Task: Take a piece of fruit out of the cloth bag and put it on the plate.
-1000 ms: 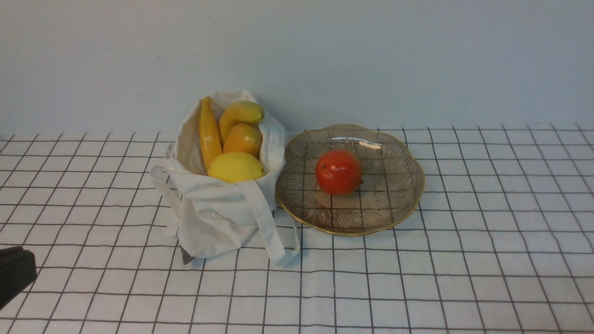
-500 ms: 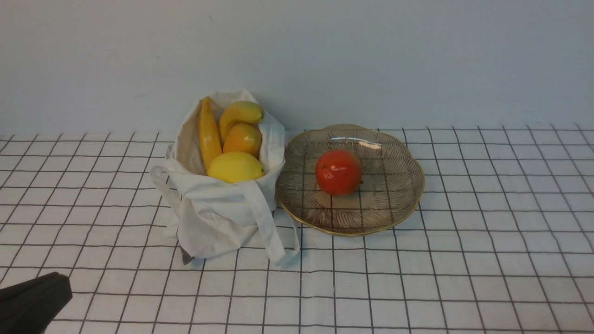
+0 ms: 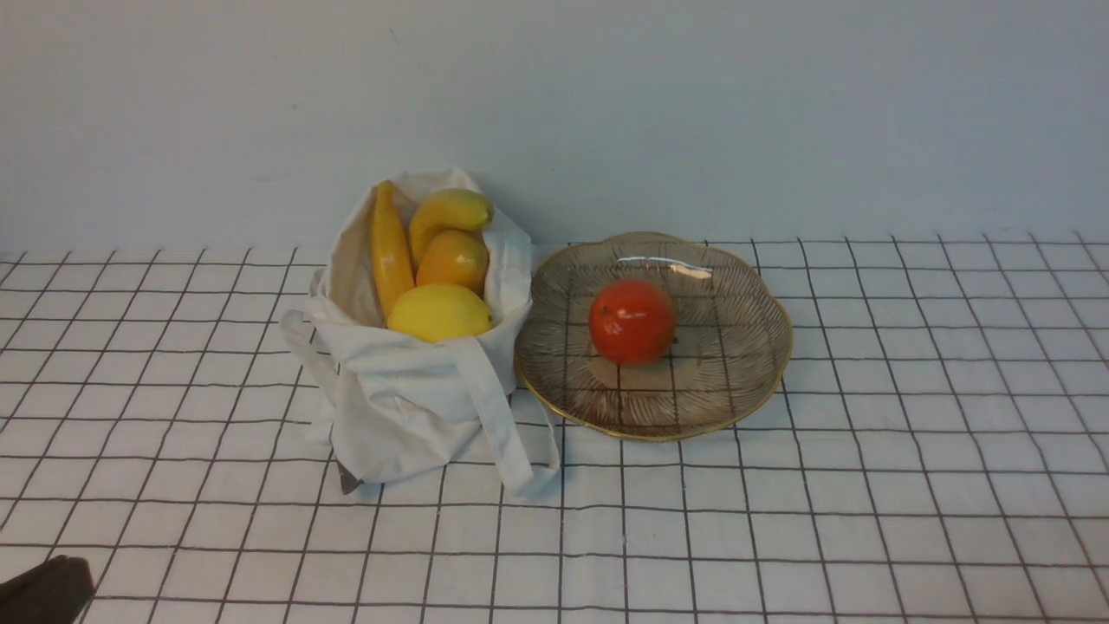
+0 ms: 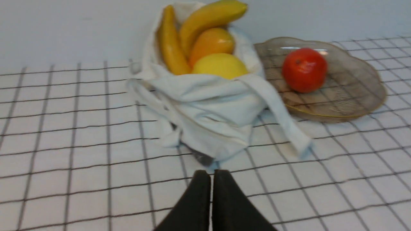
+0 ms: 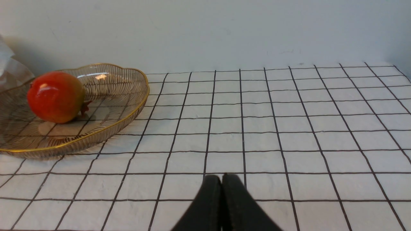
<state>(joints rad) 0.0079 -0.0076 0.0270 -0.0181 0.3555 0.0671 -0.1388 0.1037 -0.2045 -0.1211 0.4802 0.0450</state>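
Reading the layout as a pause between fetches, or the end of one: cannot tell which. Sitting near the middle of the gold-rimmed glass plate [image 3: 754,381], a glossy red pomegranate [image 3: 632,321], calyx turned sideways, so one piece of fruit counts as delivered.

Slumped on the checked cloth [image 3: 866,520] just left of the plate, about touching its rim, the white cloth bag [image 3: 407,407], mouth open upward. Packed inside and showing above the hem: a lemon [image 3: 440,312] in front, an orange fruit [image 3: 453,260] behind it, a long banana [image 3: 390,247] along the left wall, and a curved banana [image 3: 450,212] on top at the back. Draped down the front, a loose strap [image 3: 498,425].

Low at the near left, well apart from the bag, the left gripper [image 4: 211,173], jaws pressed together on nothing. Same for the right gripper [image 5: 221,178], closed and empty, near the table on the far side of the plate.

If another piece is wanted, calls for spreading the left jaws, rising over the bag mouth and dropping onto the lemon, probably the easiest to reach. Worth minding the smooth rind, and keeping clear of the strap and hem. Then across to bare glass beside the pomegranate.
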